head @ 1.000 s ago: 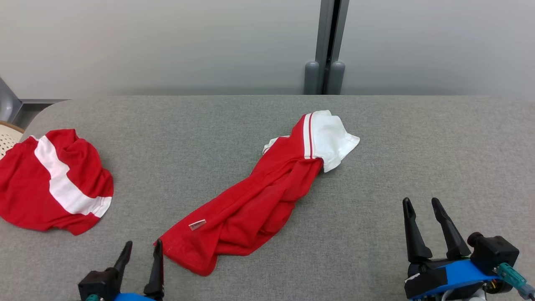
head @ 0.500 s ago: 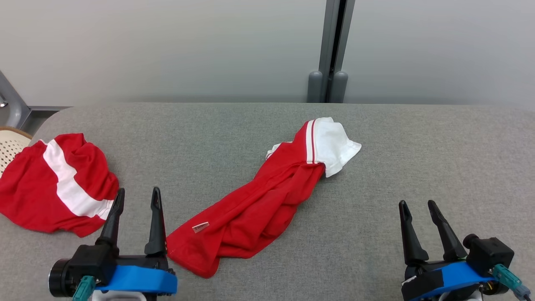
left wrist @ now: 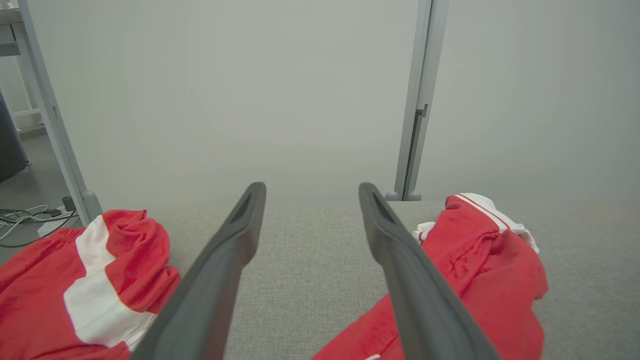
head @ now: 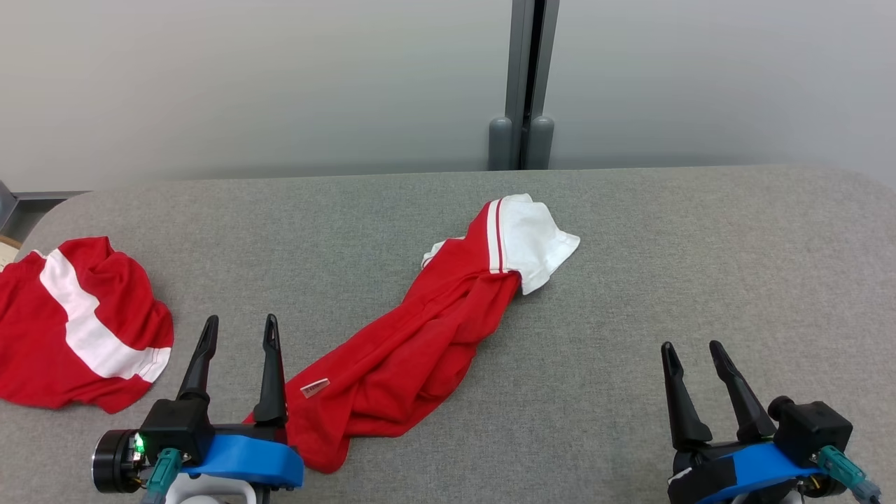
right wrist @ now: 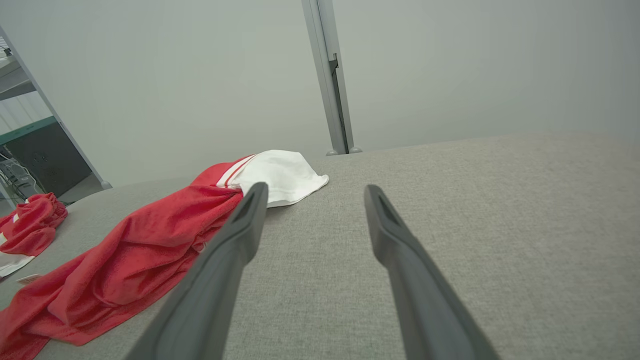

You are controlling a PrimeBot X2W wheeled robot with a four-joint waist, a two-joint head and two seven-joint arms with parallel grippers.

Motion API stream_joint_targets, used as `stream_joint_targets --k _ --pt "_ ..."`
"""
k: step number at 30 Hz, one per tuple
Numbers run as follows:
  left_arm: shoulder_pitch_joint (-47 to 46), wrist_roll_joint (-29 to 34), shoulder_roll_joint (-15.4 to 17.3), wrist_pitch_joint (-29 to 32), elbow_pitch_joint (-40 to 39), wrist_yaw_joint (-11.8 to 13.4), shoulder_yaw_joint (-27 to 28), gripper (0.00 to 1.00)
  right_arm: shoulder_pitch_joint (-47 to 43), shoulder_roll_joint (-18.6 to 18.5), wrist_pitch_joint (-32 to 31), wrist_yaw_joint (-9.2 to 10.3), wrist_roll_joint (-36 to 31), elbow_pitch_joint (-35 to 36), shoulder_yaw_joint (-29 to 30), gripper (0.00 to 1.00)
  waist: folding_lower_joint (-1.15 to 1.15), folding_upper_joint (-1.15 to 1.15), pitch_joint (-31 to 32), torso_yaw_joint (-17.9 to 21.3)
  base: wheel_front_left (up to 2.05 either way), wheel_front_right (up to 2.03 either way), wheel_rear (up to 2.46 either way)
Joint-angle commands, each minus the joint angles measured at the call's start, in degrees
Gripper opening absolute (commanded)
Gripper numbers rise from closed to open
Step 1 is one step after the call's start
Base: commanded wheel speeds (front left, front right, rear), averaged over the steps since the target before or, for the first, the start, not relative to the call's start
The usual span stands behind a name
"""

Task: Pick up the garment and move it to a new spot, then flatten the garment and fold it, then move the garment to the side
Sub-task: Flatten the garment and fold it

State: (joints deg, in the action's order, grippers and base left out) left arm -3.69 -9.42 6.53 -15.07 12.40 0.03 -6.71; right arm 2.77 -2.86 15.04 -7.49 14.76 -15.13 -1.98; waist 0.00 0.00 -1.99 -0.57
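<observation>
Head, left wrist and right wrist views. The garment (head: pixel 406 350), red with a white, red-striped end (head: pixel 532 238), lies crumpled in a long diagonal on the grey fabric-covered table (head: pixel 700 245). Its near hem sits just beside the left gripper (head: pixel 240 322) and its white end lies toward the far middle. A small label (head: pixel 314 387) shows near the hem.

The left gripper's jaws stand wide apart and hold nothing. Its inner finger overlaps the hem in the head view, but hovers above it without touching. In the left wrist view (left wrist: pixel 311 190), the garment (left wrist: pixel 480 260) lies to the right of the fingers.

The right gripper (head: pixel 691 346), also spread and empty, hovers over bare table well apart from the garment (right wrist: pixel 140 250).

A second red-and-white garment (head: pixel 77 329) lies bunched at the table's left end.
</observation>
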Motion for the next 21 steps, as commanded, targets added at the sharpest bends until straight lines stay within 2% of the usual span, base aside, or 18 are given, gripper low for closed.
stream_joint_targets --k 1,11,16,21 --pt "-0.8 0.0 -0.1 -0.2 0.4 0.3 0.1 1.00 -0.4 0.0 0.2 -0.01 -0.3 0.0 0.1 1.00 0.00 0.00 -0.1 0.0 0.00 0.00 0.00" --pt "-1.1 0.5 -0.1 -0.2 1.8 -0.2 0.0 1.00 -0.2 0.0 0.2 -0.01 -1.4 -1.2 0.7 1.00 0.00 0.00 0.4 -0.6 0.00 0.00 0.00" --pt "-1.5 0.7 -0.4 -0.2 2.1 -0.6 -0.5 1.00 4.6 -0.1 0.2 -0.01 -5.6 -3.4 1.7 1.00 0.00 0.00 0.1 -2.0 0.00 0.00 0.00" --pt "-2.2 0.8 -0.9 -0.2 2.0 -0.9 -1.1 1.00 12.5 -2.7 -0.3 -0.01 -7.7 -6.4 1.1 1.00 0.00 0.00 -1.2 -3.8 0.00 0.00 0.00"
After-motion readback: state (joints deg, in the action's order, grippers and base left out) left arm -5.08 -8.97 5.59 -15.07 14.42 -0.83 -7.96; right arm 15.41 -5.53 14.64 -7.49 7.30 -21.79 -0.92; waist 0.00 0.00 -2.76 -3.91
